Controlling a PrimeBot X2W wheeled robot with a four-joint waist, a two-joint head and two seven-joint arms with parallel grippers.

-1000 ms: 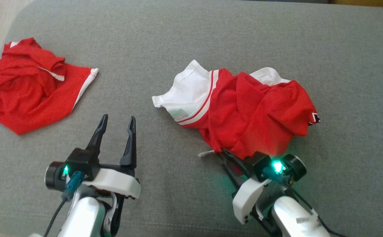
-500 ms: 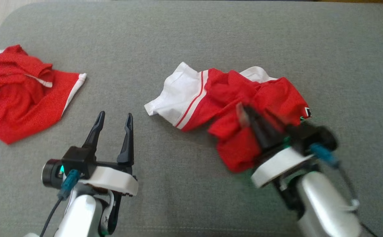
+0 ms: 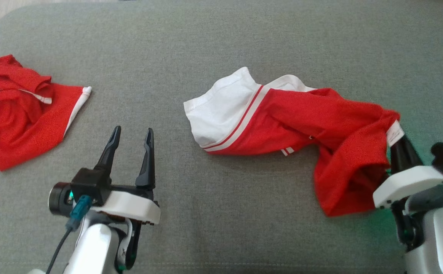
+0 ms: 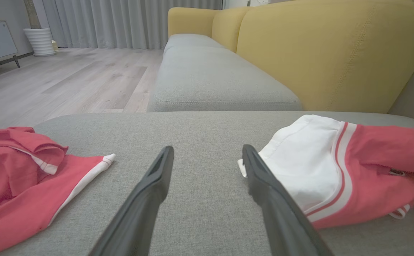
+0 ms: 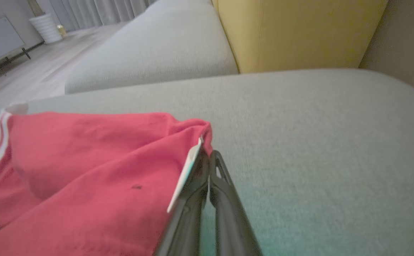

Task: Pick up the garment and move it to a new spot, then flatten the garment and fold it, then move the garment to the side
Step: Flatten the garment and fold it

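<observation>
The red and white garment [image 3: 290,121] is stretched across the grey cushion, its white end to the left and its red end lifted at the right. My right gripper [image 3: 395,134] is shut on that red end by a white hem tag, and the cloth hangs down from it. In the right wrist view the closed fingertips [image 5: 208,158] pinch the garment [image 5: 85,170] at its edge. My left gripper [image 3: 131,131] stands open at the lower left, above bare cushion. In the left wrist view the garment's white end [image 4: 310,156] lies just right of its right finger [image 4: 263,185].
A second red garment [image 3: 15,110] with white trim lies crumpled at the cushion's far left edge. The grey cushion [image 3: 221,45] stretches wide behind both. A yellow sofa back [image 4: 328,49] and wooden floor [image 4: 61,78] lie beyond.
My right gripper closed on the garment's near edge, then rose and swung right, pulling the crumpled cloth out into a long strip. The head camera shifted a little. The left arm stayed still.
</observation>
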